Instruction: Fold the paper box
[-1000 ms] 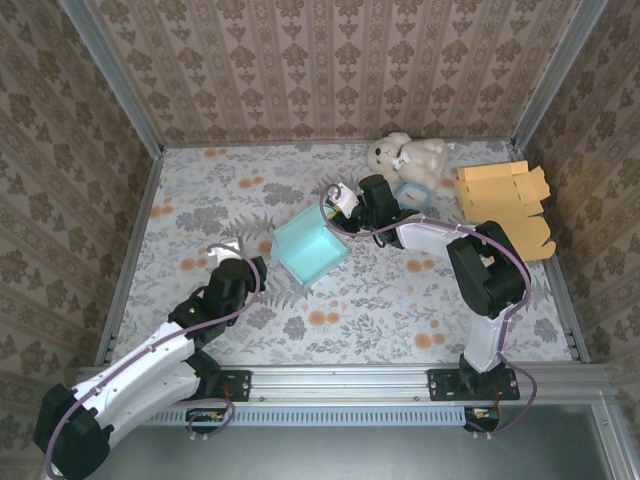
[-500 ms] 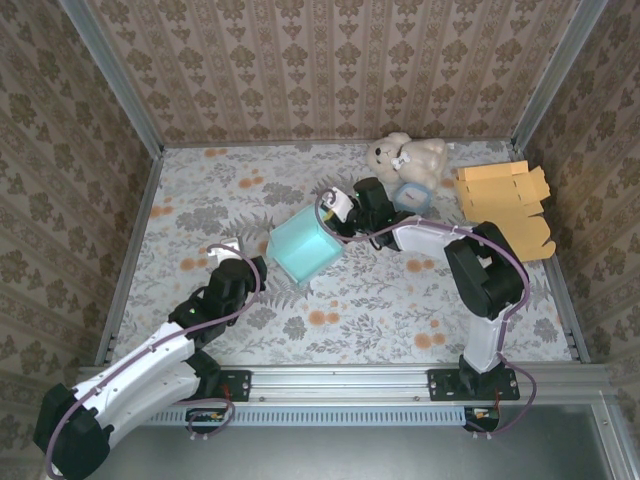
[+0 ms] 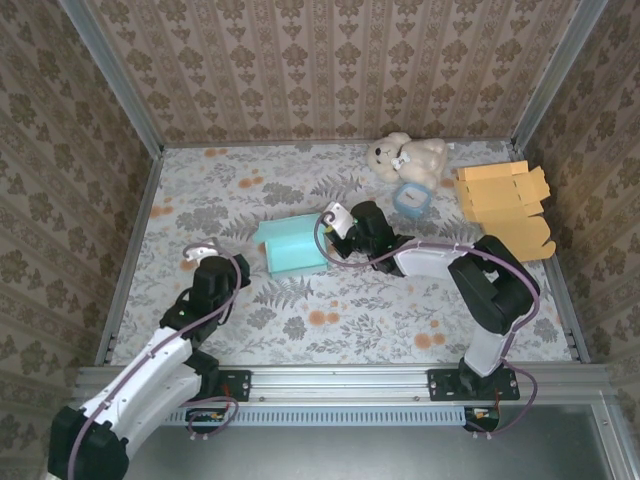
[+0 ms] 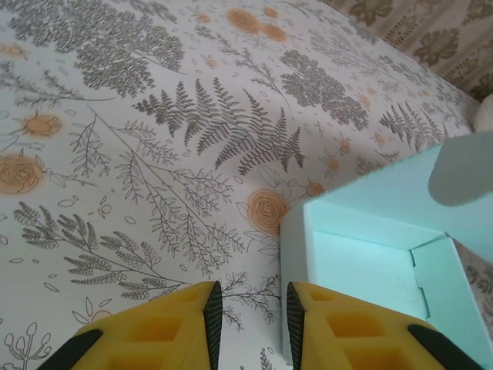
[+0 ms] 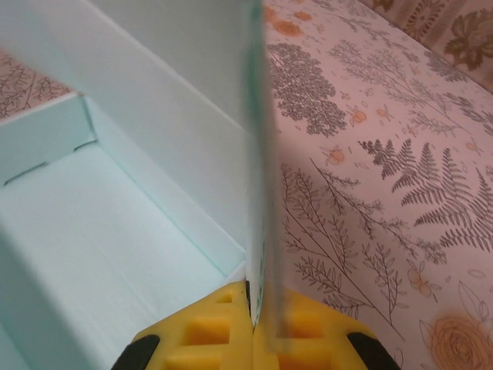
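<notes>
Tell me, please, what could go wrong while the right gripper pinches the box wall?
1. The right gripper is shut on one thin wall of the paper box; a hard pull may crease or tear it.
2. The left gripper is open and holds nothing, so the box is not steadied; it may slide on the table.
</notes>
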Tool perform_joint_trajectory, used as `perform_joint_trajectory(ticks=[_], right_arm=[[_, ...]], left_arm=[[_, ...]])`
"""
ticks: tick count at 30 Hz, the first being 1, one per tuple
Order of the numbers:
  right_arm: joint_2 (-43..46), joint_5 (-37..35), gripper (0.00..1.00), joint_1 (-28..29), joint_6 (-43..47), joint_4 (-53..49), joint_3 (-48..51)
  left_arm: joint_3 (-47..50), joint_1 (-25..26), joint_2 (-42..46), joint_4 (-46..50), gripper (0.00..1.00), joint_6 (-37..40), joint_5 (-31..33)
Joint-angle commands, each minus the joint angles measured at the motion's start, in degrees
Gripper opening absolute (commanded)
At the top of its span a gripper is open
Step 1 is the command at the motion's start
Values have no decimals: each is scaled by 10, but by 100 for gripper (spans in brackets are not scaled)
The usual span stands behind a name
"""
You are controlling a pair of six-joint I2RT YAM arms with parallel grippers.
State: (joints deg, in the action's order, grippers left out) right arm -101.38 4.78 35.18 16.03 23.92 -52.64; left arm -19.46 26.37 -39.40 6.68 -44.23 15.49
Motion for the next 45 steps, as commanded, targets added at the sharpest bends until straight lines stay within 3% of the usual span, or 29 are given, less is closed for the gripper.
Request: perform_joint_trajectory(ticks=[1,8,13,22,33,45], right_arm=[[11,-57,0,1,-26,16,26],[24,-59,0,2,-26,39,47],[52,-61,0,4,-15,79,75],[94,-51,0,5,10,71,83],[96,-36,0,6,-9,75,85],[85,-66,0,28,-54,88,84]], left_arm=[[3,-33,14,0,30,-35,-40],[-26,-64,-53,-23,31,-23,-20],[-75,-100,-147,-59,31,-14,-68],[-134,-99,-237,-87,30,-5,-81],[-167,-58,-303,-109,28,4,-85],[-180,16,-338,-132,27,-8,-76]])
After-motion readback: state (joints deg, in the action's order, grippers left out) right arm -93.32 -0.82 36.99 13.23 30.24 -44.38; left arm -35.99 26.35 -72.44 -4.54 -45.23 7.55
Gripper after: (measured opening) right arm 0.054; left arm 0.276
